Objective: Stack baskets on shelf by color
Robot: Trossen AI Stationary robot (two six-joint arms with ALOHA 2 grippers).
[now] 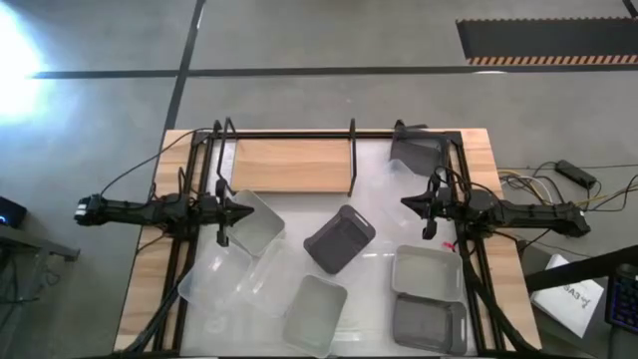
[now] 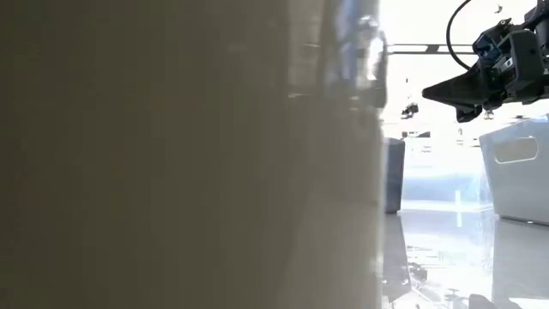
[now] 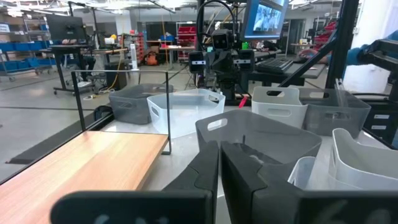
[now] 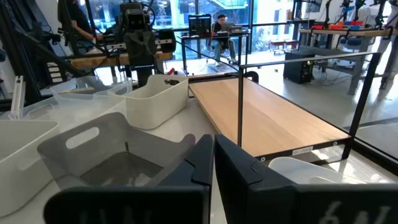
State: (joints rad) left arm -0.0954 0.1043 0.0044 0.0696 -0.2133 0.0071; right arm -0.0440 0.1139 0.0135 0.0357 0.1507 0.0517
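Note:
The shelf, a light wooden plank (image 1: 294, 165) with black wire uprights, lies at the table's far side. Several baskets stand on the white tabletop: a whitish one (image 1: 254, 227), clear ones (image 1: 214, 279), a dark grey one (image 1: 339, 239) at the middle, a light grey one (image 1: 429, 271), and a dark grey one (image 1: 429, 324). My left gripper (image 1: 246, 210) hovers shut and empty over the whitish basket's far edge. My right gripper (image 1: 407, 203) hovers shut and empty right of the middle, above the table. In the wrist views, each gripper's fingers point at the dark grey basket (image 3: 261, 134) (image 4: 118, 155).
A greyish basket (image 1: 419, 155) stands at the far right by the shelf's end upright. A light grey basket (image 1: 314, 314) stands near the front edge. In the low view a basket wall (image 2: 189, 154) right at the camera blocks most of the picture. People are in the room behind.

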